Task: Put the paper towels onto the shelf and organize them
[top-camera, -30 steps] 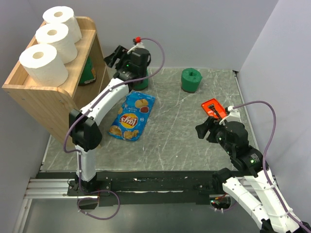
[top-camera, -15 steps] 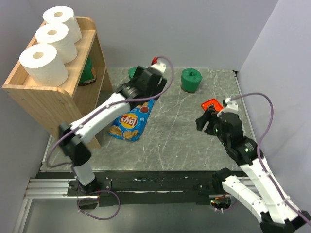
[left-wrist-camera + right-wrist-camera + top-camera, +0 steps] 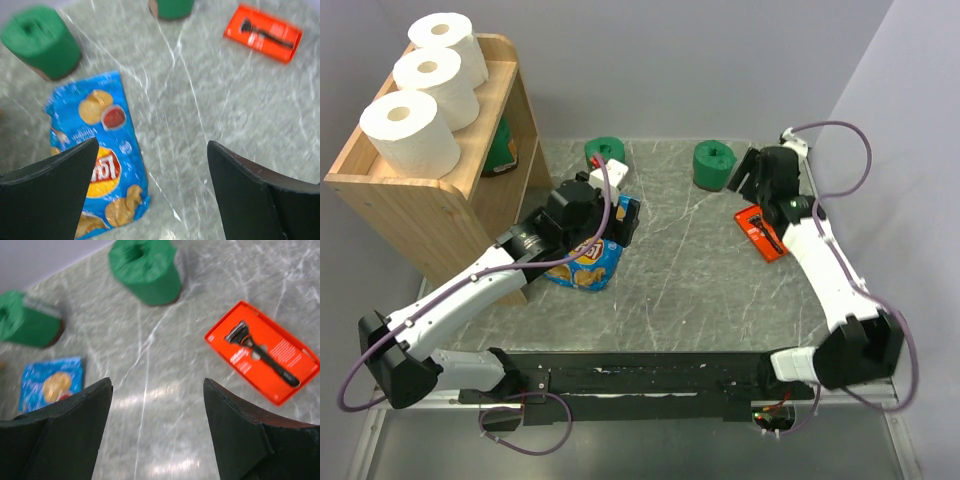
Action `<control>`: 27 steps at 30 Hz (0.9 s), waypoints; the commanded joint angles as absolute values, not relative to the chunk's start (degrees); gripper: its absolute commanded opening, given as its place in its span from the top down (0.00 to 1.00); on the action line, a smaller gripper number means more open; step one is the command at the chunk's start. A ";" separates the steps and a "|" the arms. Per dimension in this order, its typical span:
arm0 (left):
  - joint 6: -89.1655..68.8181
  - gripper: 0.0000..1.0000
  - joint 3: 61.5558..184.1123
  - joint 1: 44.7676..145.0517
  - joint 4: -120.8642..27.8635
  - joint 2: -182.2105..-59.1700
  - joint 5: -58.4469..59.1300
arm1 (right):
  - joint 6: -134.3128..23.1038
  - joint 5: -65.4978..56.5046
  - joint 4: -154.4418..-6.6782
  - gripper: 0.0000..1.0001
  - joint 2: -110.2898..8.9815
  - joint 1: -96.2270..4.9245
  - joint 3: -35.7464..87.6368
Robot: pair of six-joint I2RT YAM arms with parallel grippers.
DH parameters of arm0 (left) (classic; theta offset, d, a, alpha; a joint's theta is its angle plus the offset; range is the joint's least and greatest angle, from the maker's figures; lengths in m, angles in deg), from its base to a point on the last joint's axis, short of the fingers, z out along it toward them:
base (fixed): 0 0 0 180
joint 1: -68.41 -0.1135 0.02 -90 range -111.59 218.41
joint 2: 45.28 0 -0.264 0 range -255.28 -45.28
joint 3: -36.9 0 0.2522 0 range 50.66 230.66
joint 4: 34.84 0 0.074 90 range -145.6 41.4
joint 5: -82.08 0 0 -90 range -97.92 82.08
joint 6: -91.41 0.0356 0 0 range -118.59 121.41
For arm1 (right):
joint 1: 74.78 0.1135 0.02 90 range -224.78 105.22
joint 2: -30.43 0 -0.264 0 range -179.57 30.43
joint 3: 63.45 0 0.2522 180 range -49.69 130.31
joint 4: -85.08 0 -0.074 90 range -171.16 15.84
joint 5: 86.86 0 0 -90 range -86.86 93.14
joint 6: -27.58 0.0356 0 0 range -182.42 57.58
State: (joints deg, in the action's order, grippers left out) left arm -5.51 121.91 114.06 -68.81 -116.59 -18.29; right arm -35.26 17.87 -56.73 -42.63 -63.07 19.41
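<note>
My left gripper (image 3: 152, 150) hangs with its jaws spread wide and nothing between them, above the table (image 3: 210, 100). A blue chip bag (image 3: 102, 150) lies below it, toward its left finger. Ahead and to the left, a green paper towel roll (image 3: 40, 42) stands on the table. A second green roll (image 3: 171, 6), further ahead, is cut off by the frame edge.

My right gripper (image 3: 157, 385) is parted too and holds nothing. That second roll is just ahead of it, and an orange razor pack (image 3: 262, 352) is to its right. Both wrist views are blurred.

From above, three white rolls (image 3: 410, 130) sit on top of the shelf (image 3: 420, 205), well left of both grippers. A third green roll (image 3: 500, 148) is half hidden behind its side panel (lower tier).

A second ago my left gripper was at the first green roll, by the shelf. It has since drawn back over the chip bag, and my right gripper has moved forward past the razor pack.
</note>
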 commanded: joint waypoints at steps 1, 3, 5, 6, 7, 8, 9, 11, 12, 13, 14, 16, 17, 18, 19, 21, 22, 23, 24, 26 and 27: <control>-7.47 0.04 120.71 114.29 -65.47 -117.09 -14.43 | -34.30 15.28 -60.06 0.20 -51.21 -68.88 26.75; -8.35 0.04 121.94 114.29 -66.36 -117.62 -13.64 | -33.86 13.53 -59.54 0.20 -56.81 -71.69 29.49; -8.79 0.04 121.68 114.29 -66.18 -117.44 -11.88 | -33.77 12.55 -58.57 0.20 -60.70 -74.15 33.79; -8.88 0.04 121.07 114.46 -66.01 -117.18 -11.27 | -33.77 11.59 -57.96 0.20 -64.20 -74.51 35.11; -9.14 0.04 120.89 114.38 -65.83 -117.00 -10.30 | -33.85 10.89 -57.60 0.20 -65.97 -74.51 37.74; -9.14 0.04 120.63 114.55 -65.74 -116.74 -10.03 | -33.77 10.10 -57.34 0.20 -67.82 -76.52 39.24; -9.05 0.04 120.54 114.73 -65.66 -116.74 -10.03 | -33.85 8.78 -56.73 0.20 -71.23 -77.93 40.82; -8.70 0.04 120.89 114.99 -66.44 -116.91 -9.85 | -33.59 5.35 -56.11 0.20 -74.32 -79.25 45.04; -8.61 0.04 121.06 115.08 -66.62 -116.74 -9.94 | -33.50 4.21 -56.11 0.20 -76.86 -80.57 46.19; -8.61 0.04 121.15 115.17 -66.62 -116.74 -10.20 | -33.16 1.68 -55.67 0.20 -78.11 -81.10 48.46; -8.61 0.04 121.15 115.17 -66.71 -116.48 -10.38 | -32.89 0.87 -55.32 0.20 -79.25 -81.63 49.70; -8.53 0.04 120.80 115.26 -66.36 -116.21 -10.55 | -32.80 -0.37 -55.40 0.21 -81.54 -82.77 52.07; -8.53 0.04 120.63 115.34 -66.10 -115.86 -10.82 | -32.89 -1.42 -55.84 0.21 -82.16 -83.12 52.61; -8.53 0.04 120.45 115.52 -66.01 -115.86 -10.99 | -32.97 -2.38 -56.45 0.21 -83.12 -83.39 52.96; -8.53 0.04 120.45 115.43 -66.01 -115.86 -11.34 | -33.06 -3.35 -57.07 0.22 -83.56 -83.74 54.01; -8.44 0.04 120.54 115.52 -66.27 -115.86 -11.87 | -33.06 -5.38 -57.25 0.22 -85.66 -84.01 55.77; -8.26 0.04 120.54 115.61 -66.27 -115.86 -12.05 | -32.98 -5.90 -57.16 0.22 -86.29 -83.92 57.35; -8.26 0.04 120.54 115.69 -66.27 -115.95 -12.05 | -32.80 -6.78 -57.86 0.22 -86.90 -83.92 57.88; -8.26 0.04 120.45 115.78 -66.18 -115.95 -12.14 | -32.63 -8.61 -58.30 0.22 -87.78 -83.92 58.15; -8.35 0.04 120.45 115.78 -66.10 -116.04 -12.23 | -31.49 -10.64 -60.05 0.23 -88.49 -83.83 58.59; -8.26 0.04 120.36 115.78 -66.18 -116.04 -12.31 | -31.22 -12.31 -60.84 0.23 -89.10 -83.83 58.59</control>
State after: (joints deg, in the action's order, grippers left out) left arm -7.81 120.01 115.39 -68.29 -117.77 -11.89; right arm -32.84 -5.61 -56.93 -87.66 -84.14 55.56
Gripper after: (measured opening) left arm 0.963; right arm 0.772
